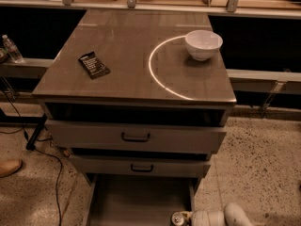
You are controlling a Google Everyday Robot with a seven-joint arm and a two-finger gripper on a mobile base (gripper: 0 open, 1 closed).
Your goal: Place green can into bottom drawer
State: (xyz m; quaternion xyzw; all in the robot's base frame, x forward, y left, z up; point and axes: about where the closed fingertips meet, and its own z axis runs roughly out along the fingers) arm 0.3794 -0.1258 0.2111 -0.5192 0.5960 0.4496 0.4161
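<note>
The green can (177,219) shows only its silver top and a strip of green at the bottom edge of the view. It is over the right front part of the open bottom drawer (136,199), close to the drawer's right wall. My gripper (185,217) reaches in from the right on its white arm and is shut on the can. The drawer's grey floor is bare as far as it shows.
Two upper drawers (136,136) with dark handles stand slightly pulled out. On the cabinet top sit a white bowl (203,44) and a black packet (93,64). A water bottle (11,48) stands far left. A shoe (9,167) and cable (51,161) lie on the floor at left.
</note>
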